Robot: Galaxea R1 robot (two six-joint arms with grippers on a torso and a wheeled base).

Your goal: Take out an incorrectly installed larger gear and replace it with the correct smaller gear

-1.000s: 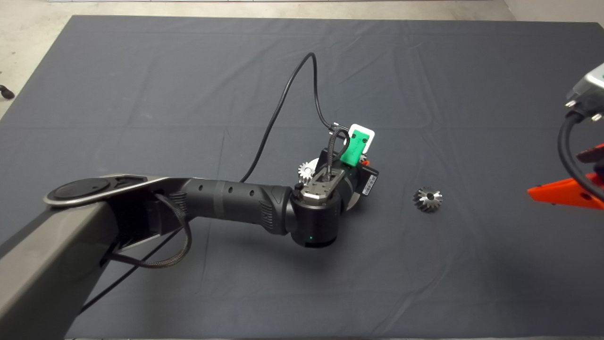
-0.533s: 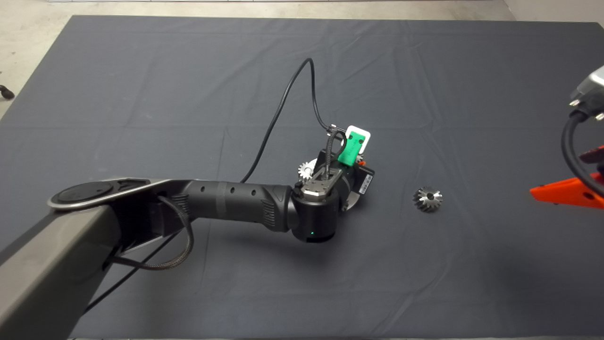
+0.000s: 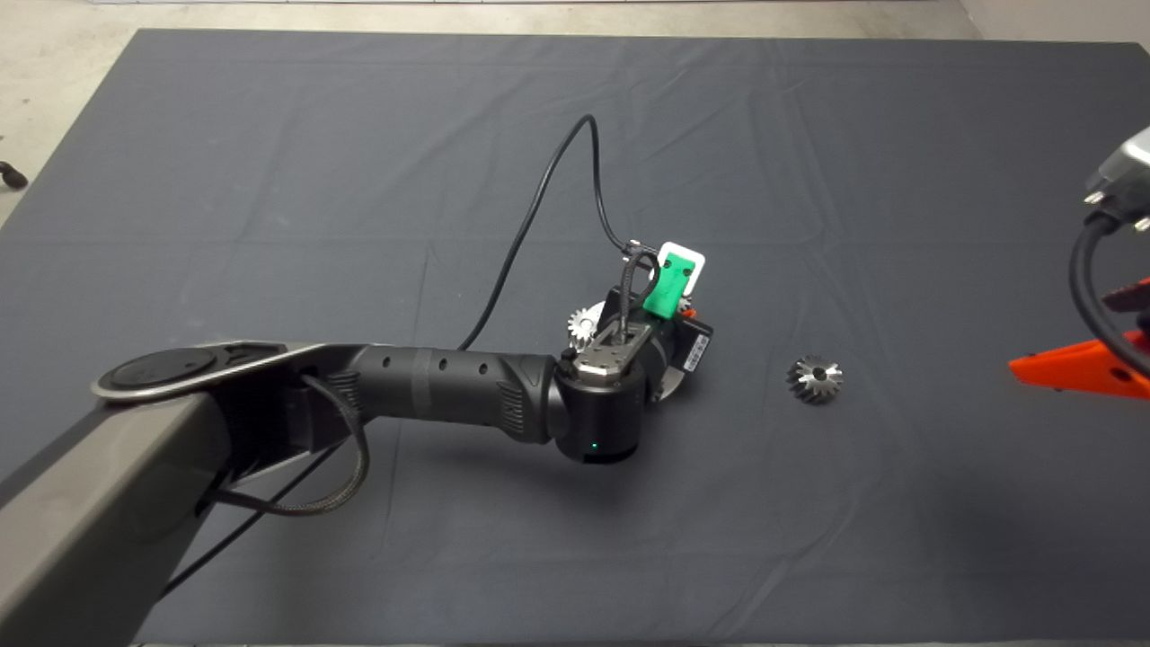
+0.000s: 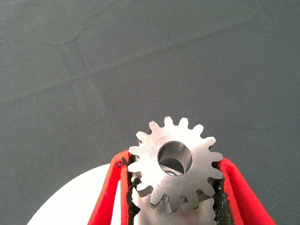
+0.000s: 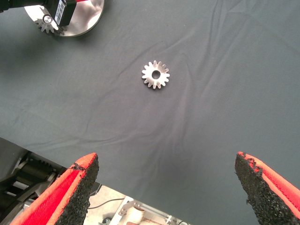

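Note:
My left gripper (image 3: 672, 310) is at the mat's middle, over a round silver base plate (image 3: 669, 386). In the left wrist view it (image 4: 172, 165) is shut on the smaller gear (image 4: 150, 159), a bright spur gear held flat just above the plate (image 4: 79, 192). Another small spur gear (image 3: 585, 321) sits on the plate's left side. The larger gear (image 3: 815, 378), silver with slanted teeth, lies loose on the mat to the right of the plate. It also shows in the right wrist view (image 5: 155, 74). My right gripper (image 3: 1110, 337) is open and empty at the right edge.
A black cable (image 3: 539, 193) arcs from the left wrist over the mat behind the plate. The left arm (image 3: 431, 391) spans the mat from the lower left. The plate and a small gear (image 5: 47, 23) show far off in the right wrist view.
My left gripper has shifted slightly to the left over the plate with the smaller gear in it. The larger gear has not moved; the right arm has shifted very slightly to the right.

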